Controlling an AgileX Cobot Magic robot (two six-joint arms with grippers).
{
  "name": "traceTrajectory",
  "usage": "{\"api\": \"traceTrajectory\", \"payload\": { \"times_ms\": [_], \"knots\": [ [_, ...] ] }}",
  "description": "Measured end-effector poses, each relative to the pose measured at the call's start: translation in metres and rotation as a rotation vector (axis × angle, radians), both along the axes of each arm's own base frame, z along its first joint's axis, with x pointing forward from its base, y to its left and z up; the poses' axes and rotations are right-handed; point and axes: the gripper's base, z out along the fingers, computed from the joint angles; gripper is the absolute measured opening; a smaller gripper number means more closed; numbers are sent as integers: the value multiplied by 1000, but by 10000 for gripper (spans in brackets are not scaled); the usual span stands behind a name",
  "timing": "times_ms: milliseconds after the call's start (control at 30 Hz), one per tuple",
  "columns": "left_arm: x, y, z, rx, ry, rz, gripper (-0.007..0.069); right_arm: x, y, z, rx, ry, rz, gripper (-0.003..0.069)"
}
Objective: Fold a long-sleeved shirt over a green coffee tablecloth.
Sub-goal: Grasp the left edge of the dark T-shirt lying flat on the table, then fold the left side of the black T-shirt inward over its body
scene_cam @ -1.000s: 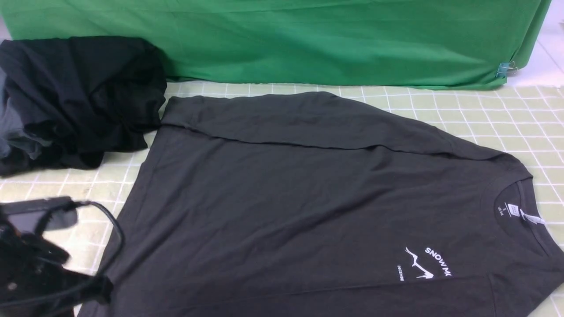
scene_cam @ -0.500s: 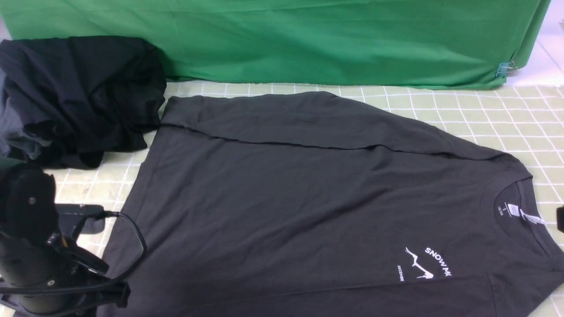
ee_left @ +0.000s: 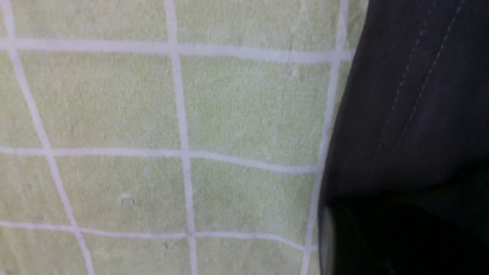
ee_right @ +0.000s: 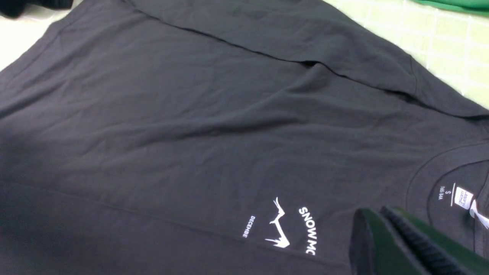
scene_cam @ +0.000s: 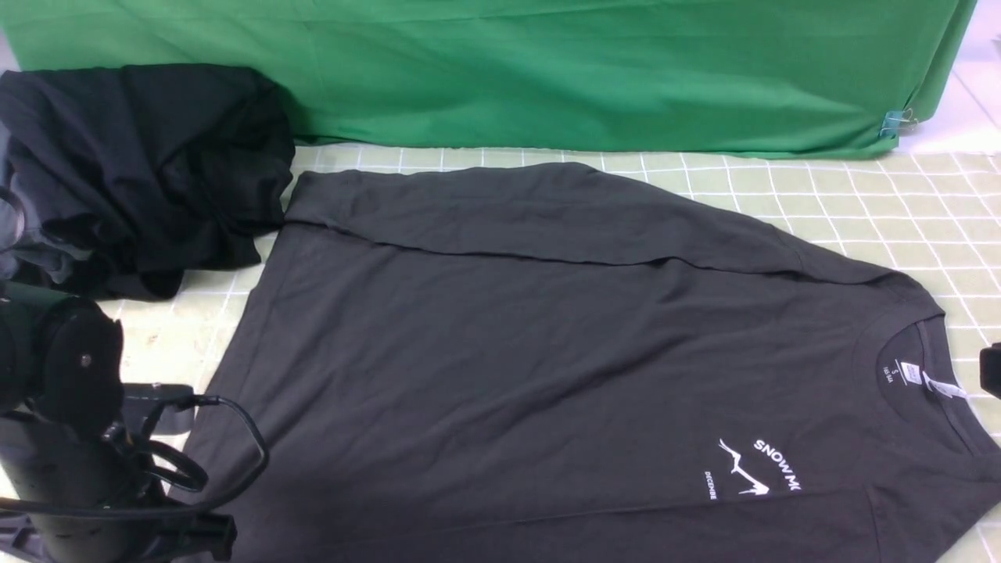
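As the left arm (scene_cam: 62, 438) has crept toward the hem of the long-sleeved shirt (scene_cam: 547, 352) spread on the green coffee tablecloth (scene_cam: 860, 203), the left pincer's state cannot be judged; right pincer (ee_right: 376, 213), pressed together, hovers near the collar (ee_right: 424, 169)

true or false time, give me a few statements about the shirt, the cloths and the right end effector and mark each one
1. The long-sleeved shirt lies spread on the green coffee tablecloth, neck toward the robot's right. True.
2. Both sleeves stick straight out to the sides. False: the far sleeve lies folded across the body.
3. The black bundle of clothes lies on top of the shirt. False: it sits beside it at the far left, by the hem end.
4. The right end effector is shut, above the shirt near the collar. True.
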Motion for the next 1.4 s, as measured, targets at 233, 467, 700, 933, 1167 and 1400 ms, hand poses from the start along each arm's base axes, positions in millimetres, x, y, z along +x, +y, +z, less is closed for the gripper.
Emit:
{"api": "traceTrajectory", "payload": {
  "times_ms": [233,467,700,933,1167,1400],
  "knots": [
    [2,0,5,-3,22,-63,5,0,0,0,0,0,0,8],
    [12,-3,29,-17,-33,-69,4,0,0,0,1,2,0,7],
    [12,-4,83,-66,-272,-90,4,0,0,0,3,3,-1,8],
    [34,-4,135,-41,-511,-127,4,0,0,0,4,2,-1,10],
    [80,-14,157,-72,-610,-129,4,-1,2,0,30,18,6,10],
    [137,-23,130,-52,-548,-160,4,-6,8,8,-44,246,103,1]
  ]
}}
